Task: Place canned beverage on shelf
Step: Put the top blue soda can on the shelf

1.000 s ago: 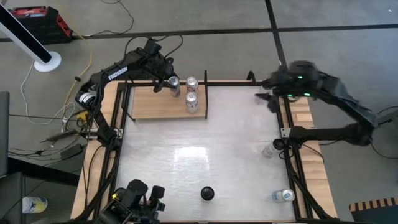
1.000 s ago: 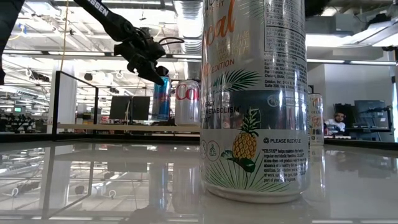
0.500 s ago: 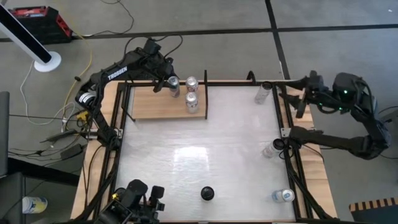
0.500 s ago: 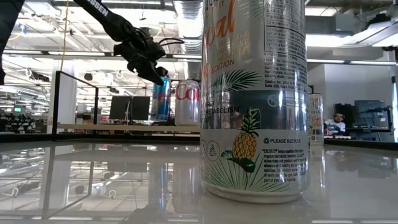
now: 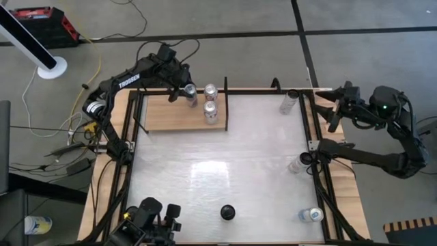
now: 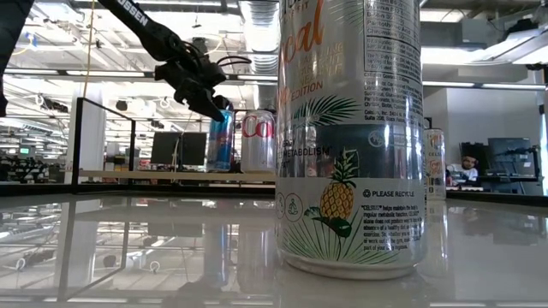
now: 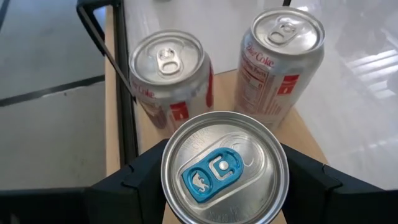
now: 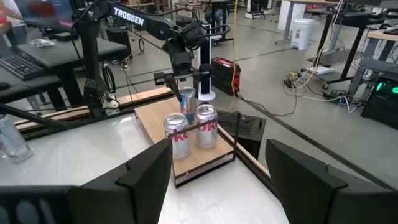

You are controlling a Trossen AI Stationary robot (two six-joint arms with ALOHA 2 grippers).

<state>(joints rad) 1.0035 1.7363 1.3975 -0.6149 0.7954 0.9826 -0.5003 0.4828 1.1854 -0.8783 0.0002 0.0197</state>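
Observation:
My left gripper (image 5: 187, 91) is shut on a blue-and-silver can with a blue tab (image 7: 224, 167) over the far part of the wooden shelf (image 5: 164, 117). The can also shows in the low view (image 6: 221, 141). Two Diet Coke cans (image 5: 210, 89) (image 5: 210, 111) stand on their bases on the shelf just right of it, and they show in the left wrist view (image 7: 168, 74) (image 7: 283, 59). My right gripper (image 8: 217, 186) is open and empty, out past the table's right edge (image 5: 336, 109). My left gripper pinches the can's upper wall just under the rim (image 7: 166, 180) between its two fingers (image 7: 140, 183), one on each side. The fingers (image 6: 212, 104) slant down onto it from above. The can is nearly upright, its base at the shelf; I cannot tell whether it rests there.
The shelf's black rails (image 5: 225, 102) edge the panel. A silver-white can (image 5: 288, 101) stands at the table's far right corner, another (image 5: 296, 164) at the right edge, a third (image 5: 311, 215) at the near right. A pineapple-print can (image 6: 351, 137) stands close before the low camera.
My left gripper has lowered the blue-tab can a little toward the shelf. My right arm has swung from over the table's far right corner out past the right edge, uncovering the silver-white can there.

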